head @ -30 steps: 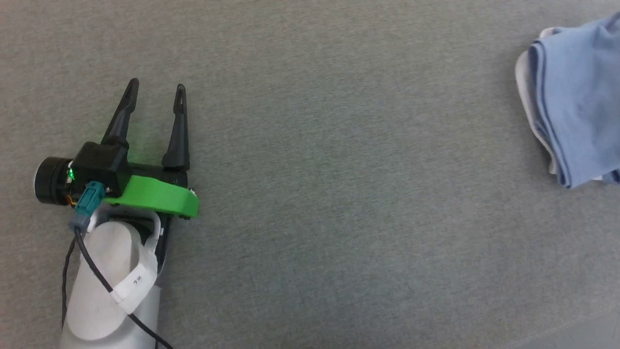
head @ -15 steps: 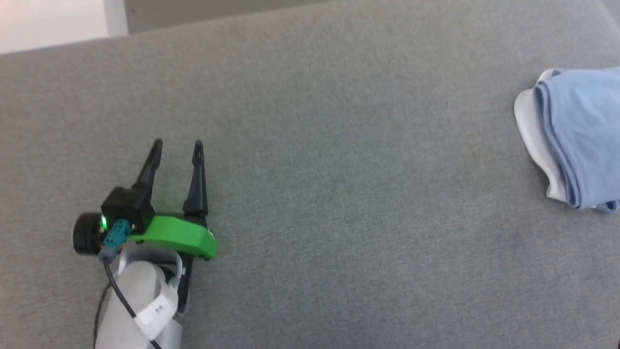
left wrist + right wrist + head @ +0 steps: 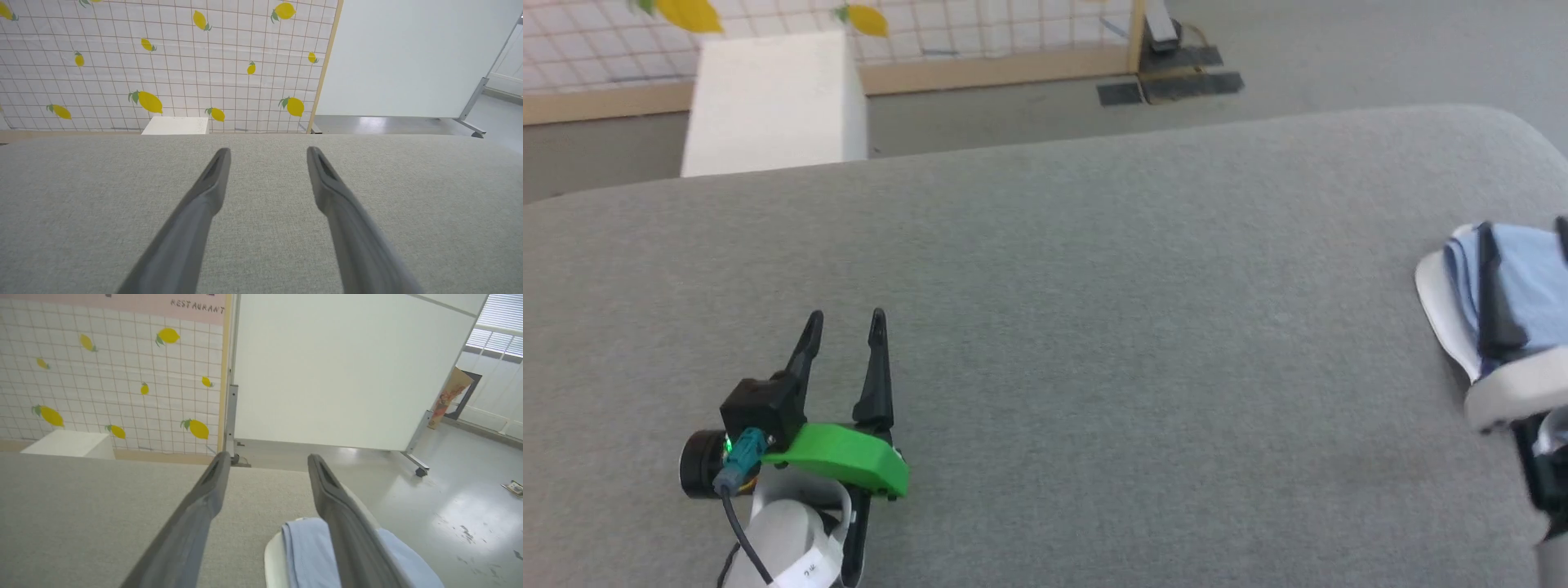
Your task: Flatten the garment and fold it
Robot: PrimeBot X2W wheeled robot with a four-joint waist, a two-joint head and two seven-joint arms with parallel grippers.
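The garment [image 3: 1531,273] is a light blue shirt with a white section, lying in folded layers at the right end of the grey padded surface [image 3: 1094,327]. My right gripper [image 3: 1523,227] hovers over it, open, one dark finger [image 3: 1493,294] crossing the blue cloth. In the right wrist view the garment [image 3: 306,551] lies under the open right gripper [image 3: 268,457], nothing pinched between the fingers. My left gripper [image 3: 845,317] rests open over bare grey fabric at the lower left, far from the garment. The left wrist view shows the left gripper [image 3: 267,151] spread and empty.
A white box [image 3: 772,102] stands on the floor past the surface's far edge. Behind it is a lemon-print grid wall [image 3: 163,61] and a white wheeled partition [image 3: 347,371]. The surface rounds off at its far right corner [image 3: 1515,131], close to the garment.
The head camera has tilted up, so the far edge, box and wall now show. My right gripper has come into view over the garment. The left gripper stays open.
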